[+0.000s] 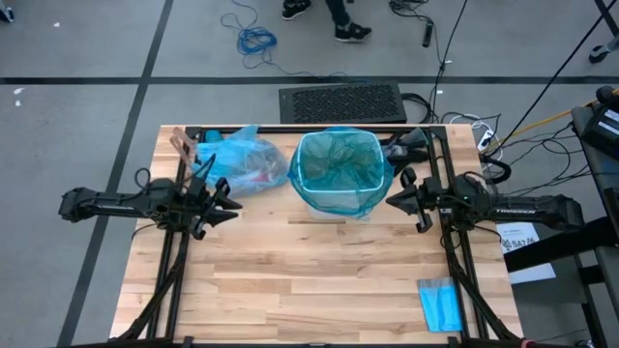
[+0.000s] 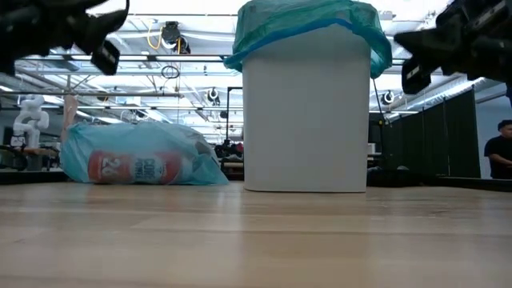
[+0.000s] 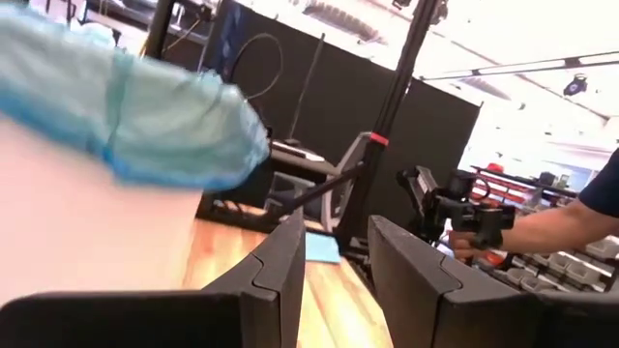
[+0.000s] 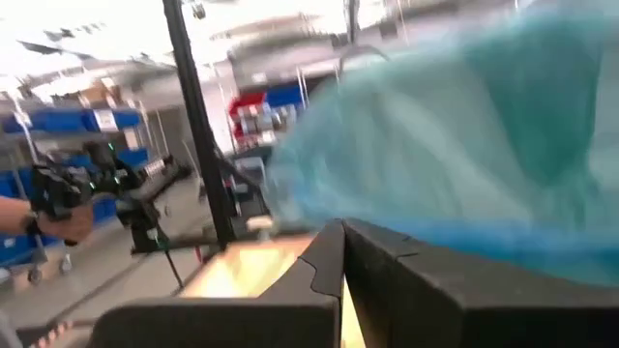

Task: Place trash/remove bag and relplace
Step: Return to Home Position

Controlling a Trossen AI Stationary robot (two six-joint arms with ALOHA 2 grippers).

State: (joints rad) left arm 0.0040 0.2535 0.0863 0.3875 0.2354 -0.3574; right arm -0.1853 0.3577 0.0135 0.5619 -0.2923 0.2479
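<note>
Left hand: fingers apart, empty. White bin just off its tips.
Right hand: fingers together, empty, bin just off its tips too.
Light-blue bag w/ trash: on counter, just beyond left hand.
Risk (judgement only): on withdrawal a finger snags the teal liner overhang, which would unseat the liner or tip the bin.

Between your left gripper and right gripper, both matt and dark, the bin looks like smooth, matt white plastic. Its liner is thin, crinkly teal film. Close by the left jaws, the bag is translucent, wrinkled plastic. The table is smooth pale wood.
</note>
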